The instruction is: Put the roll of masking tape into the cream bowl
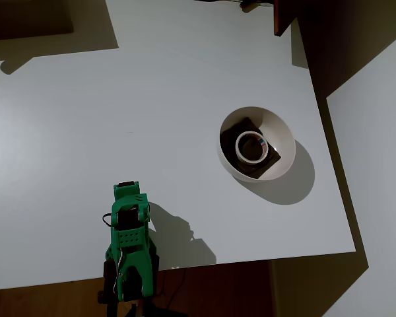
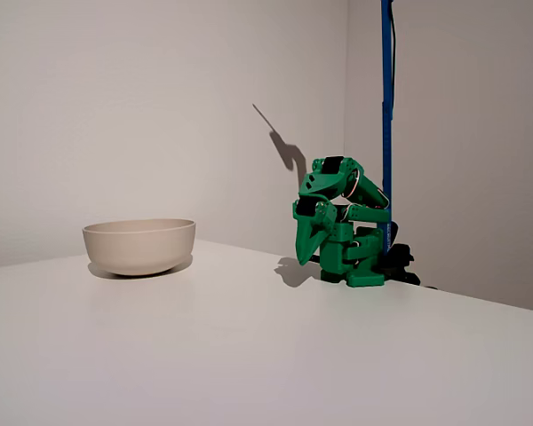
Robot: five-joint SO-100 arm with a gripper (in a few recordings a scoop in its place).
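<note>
Roll of masking tape [image 1: 251, 146] lying on a dark block [image 1: 241, 129] inside the cream bowl [image 1: 285, 135] right of centre, green arm folded at lower left of the table [image 1: 119, 105], claw [image 2: 313, 251] pointing down, fingers looking closed with nothing between.

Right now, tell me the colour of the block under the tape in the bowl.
Dark brown block, nearly black, beneath the tape inside the cream bowl; clearest in the overhead view.

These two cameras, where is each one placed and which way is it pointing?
Overhead view: hangs above, looking straight down on the white table; the cream bowl holds the roll of masking tape on a dark brown block; the folded green arm sits at the bottom edge.
Fixed view: stands low at table height, facing the wall, with the bowl left and the arm right.
Both share bowl, arm and table.
</note>
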